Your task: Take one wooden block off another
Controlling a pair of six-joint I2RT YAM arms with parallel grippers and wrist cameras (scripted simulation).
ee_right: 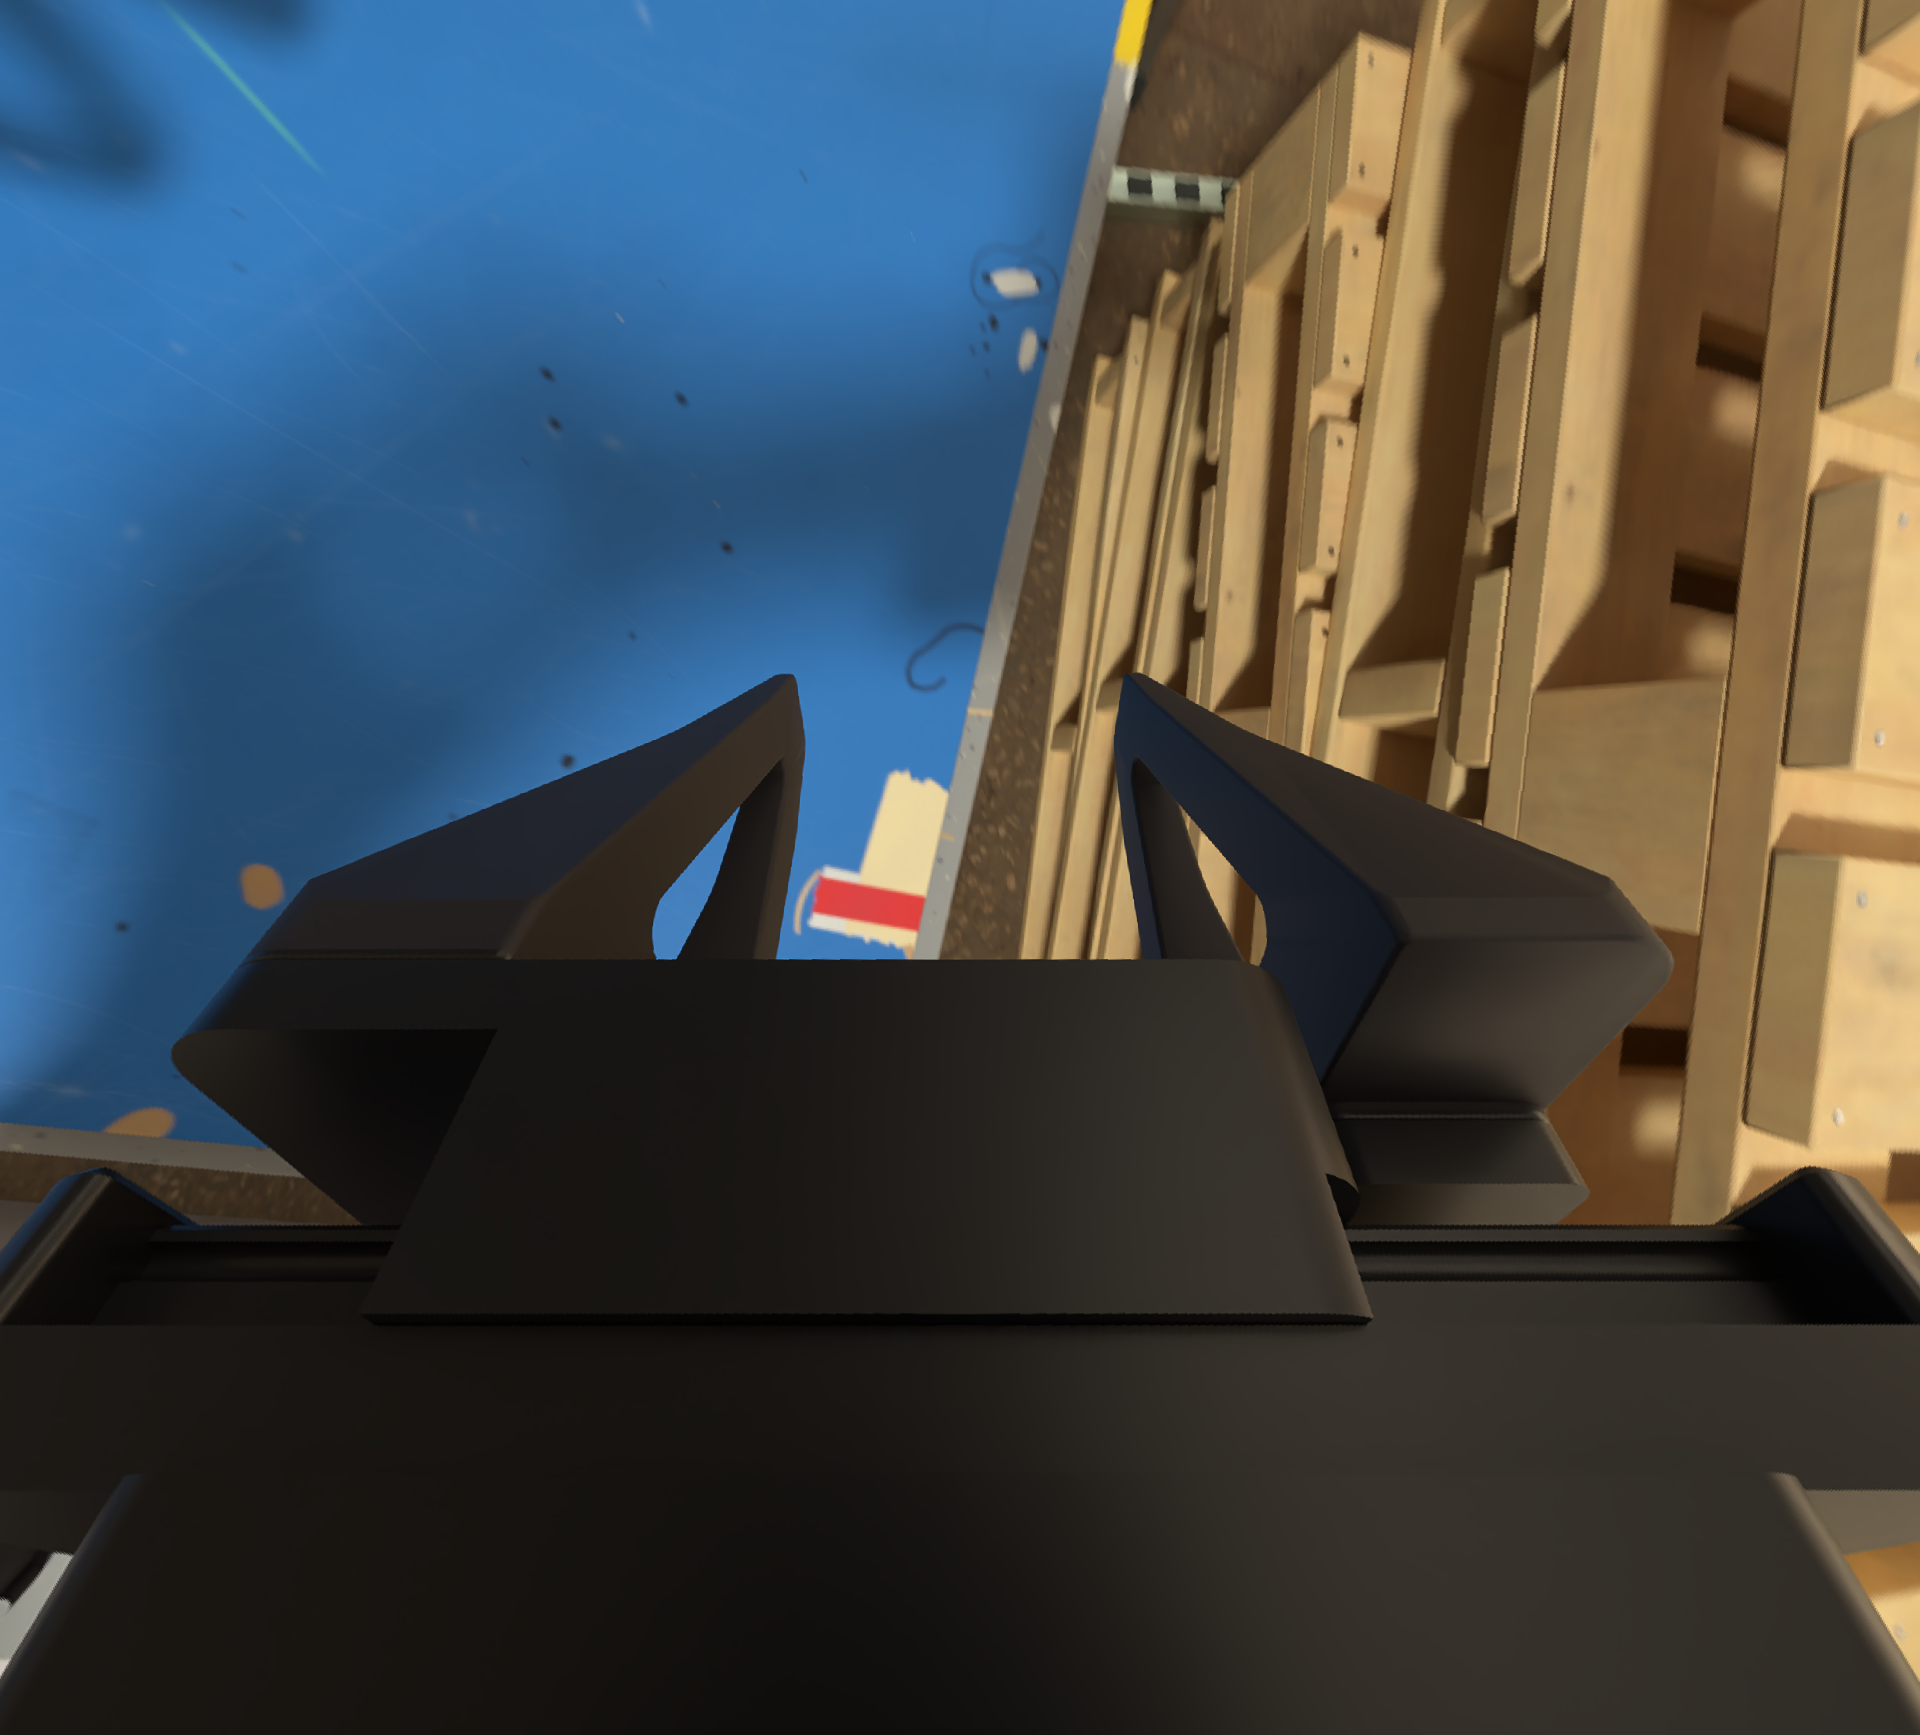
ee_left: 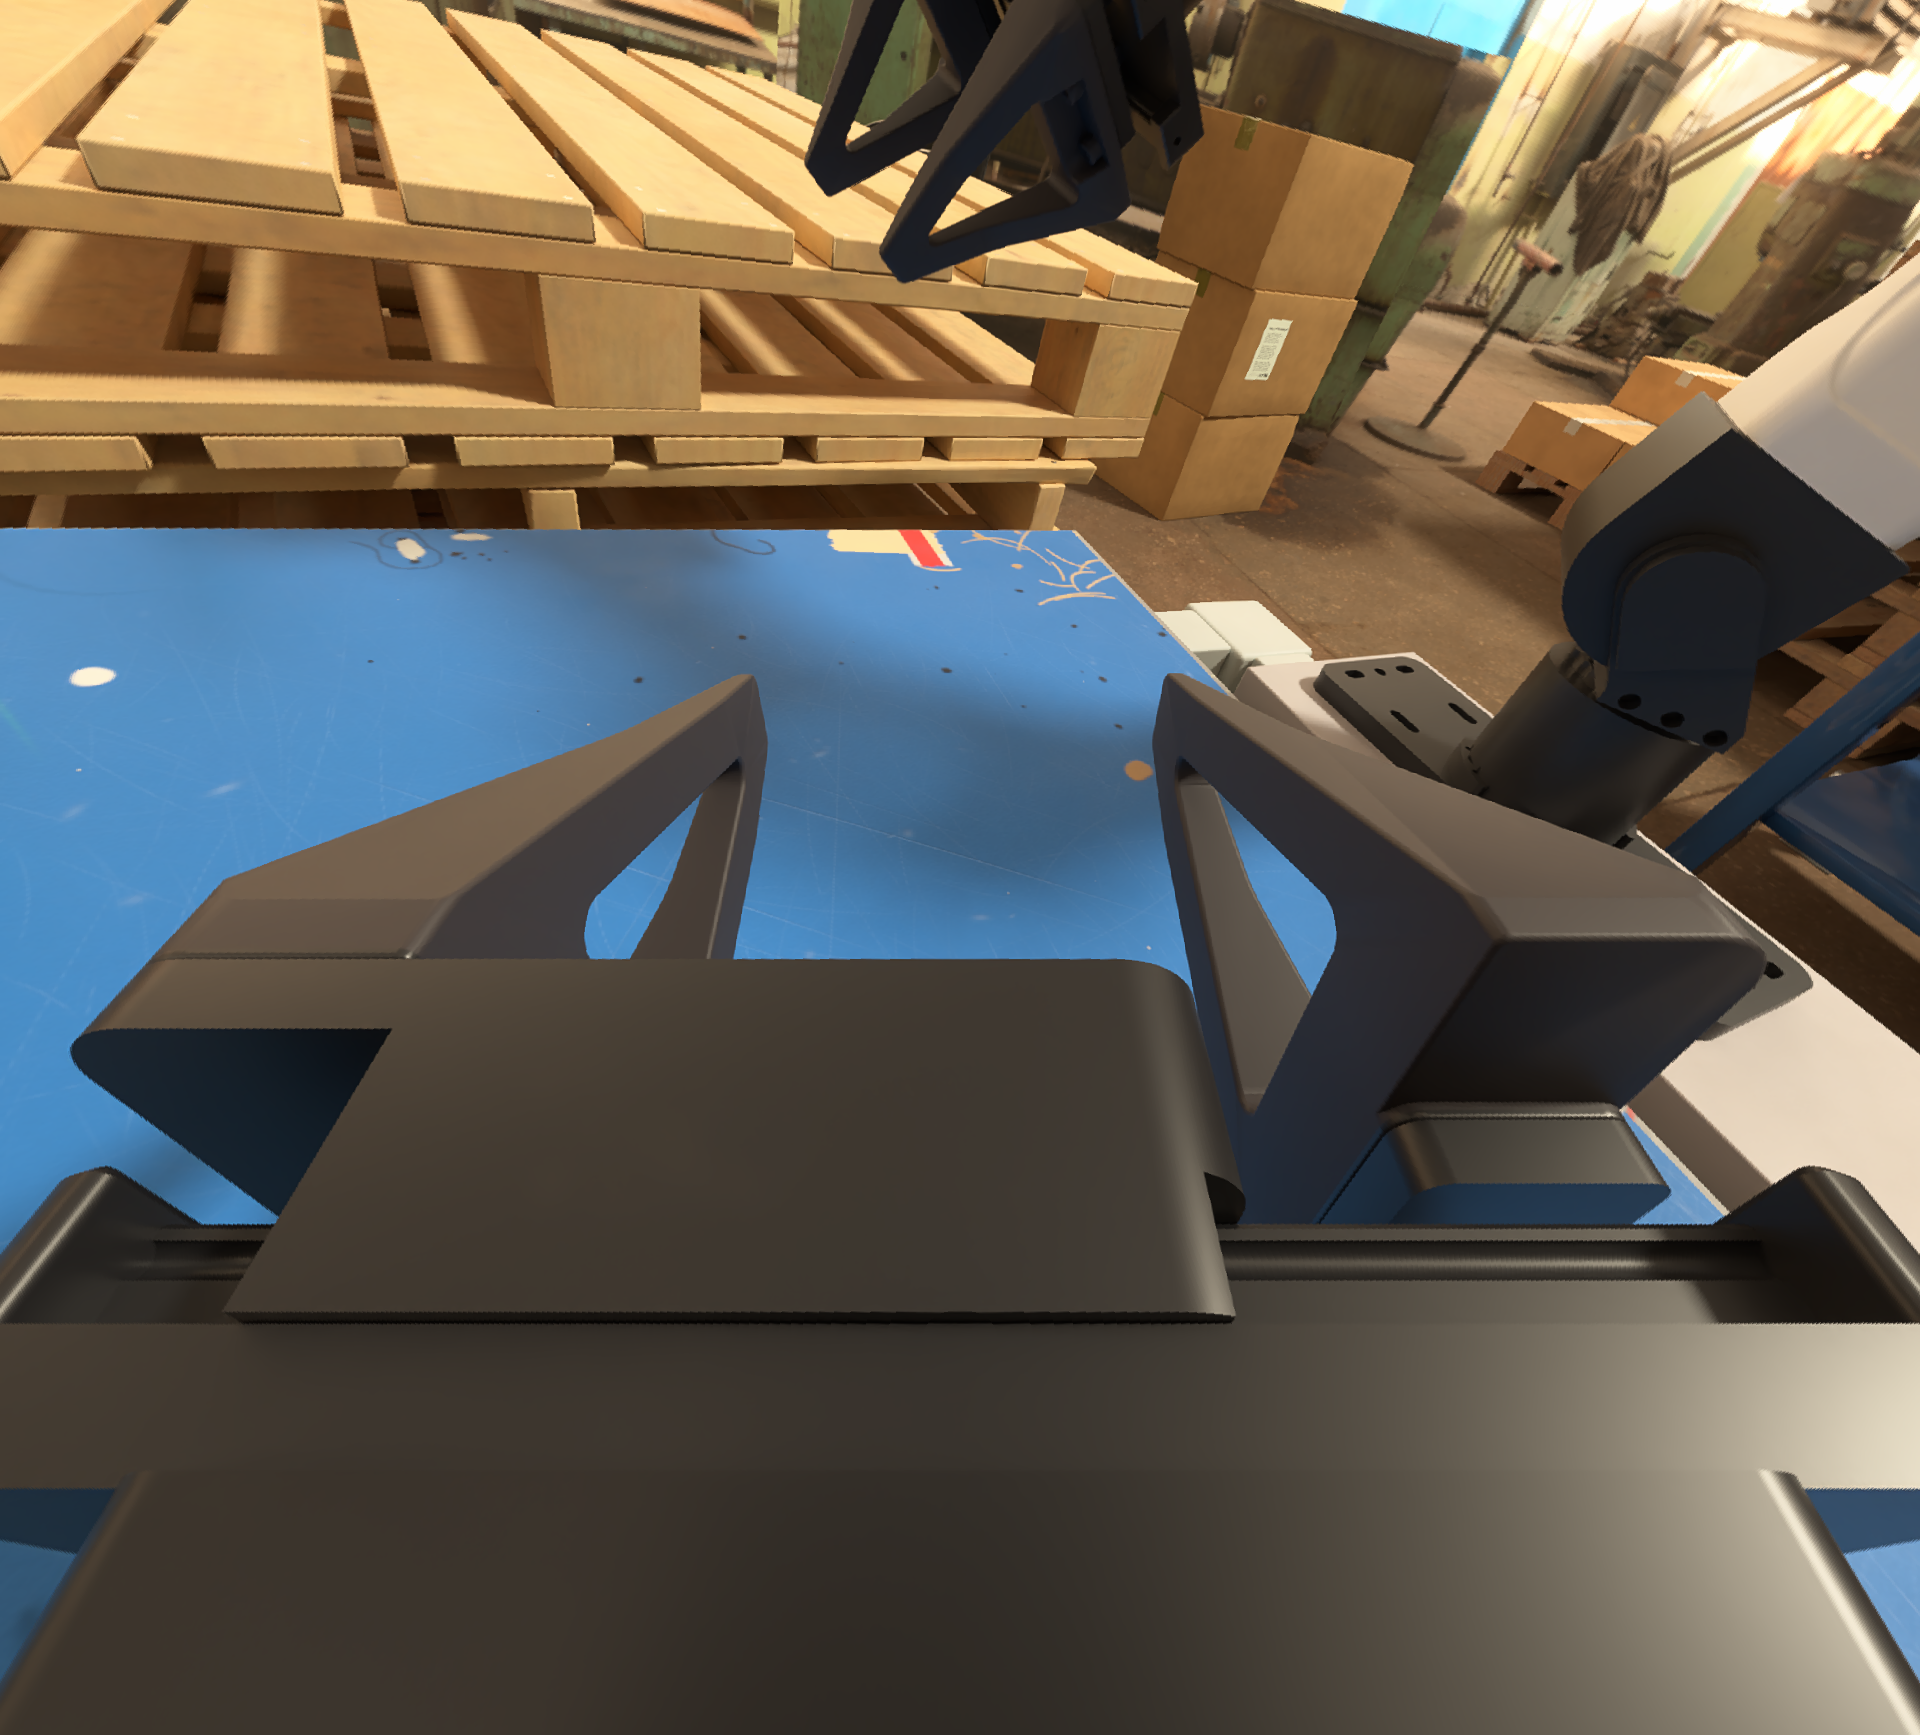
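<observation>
Tabletop, blue and scuffed, filled our left wrist view, and we found neither wooden block on it in either view, so we cannot say where the blocks were. Our left gripper hung above it with fingers spread and nothing between them. At one o'clock the right gripper hovered high, fingers also parted (and empty). In the right wrist view that gripper pointed down at the tabletop's edge, near a red-and-cream patch. Stacked wooden pallets stood at eleven o'clock, cardboard boxes beside them.
</observation>
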